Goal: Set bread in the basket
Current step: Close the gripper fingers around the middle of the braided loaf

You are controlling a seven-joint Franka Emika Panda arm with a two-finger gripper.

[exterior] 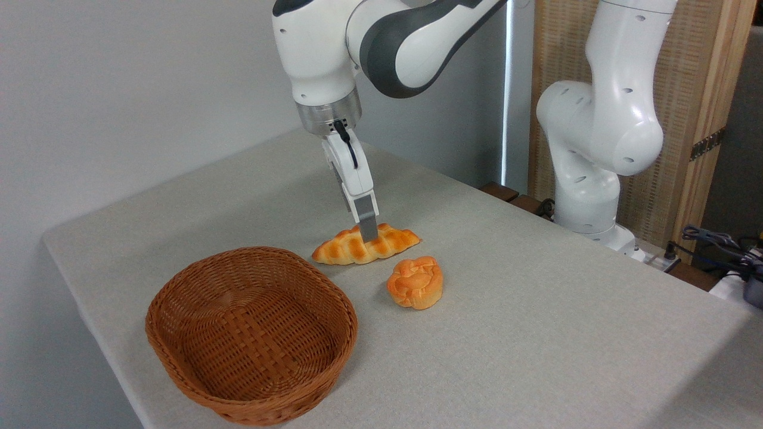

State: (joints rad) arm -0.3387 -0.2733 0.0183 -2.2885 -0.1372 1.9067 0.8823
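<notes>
Grey cloth-covered table [536, 333], pale wall behind. Gripper [368, 231] was down on the middle of the braided bread [340, 247], one finger [366, 217] visible in front; grip could not be told. Bread lay on table just beyond the empty basket [179, 286]; round bun [416, 282] near.

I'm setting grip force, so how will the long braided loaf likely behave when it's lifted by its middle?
The braided loaf probably stays stiff: it lies straight with no sag. Its glossy ridged crust may be a little slippery, though the ridges could help the gripper. Its flat underside on the table suggests it won't roll.
</notes>
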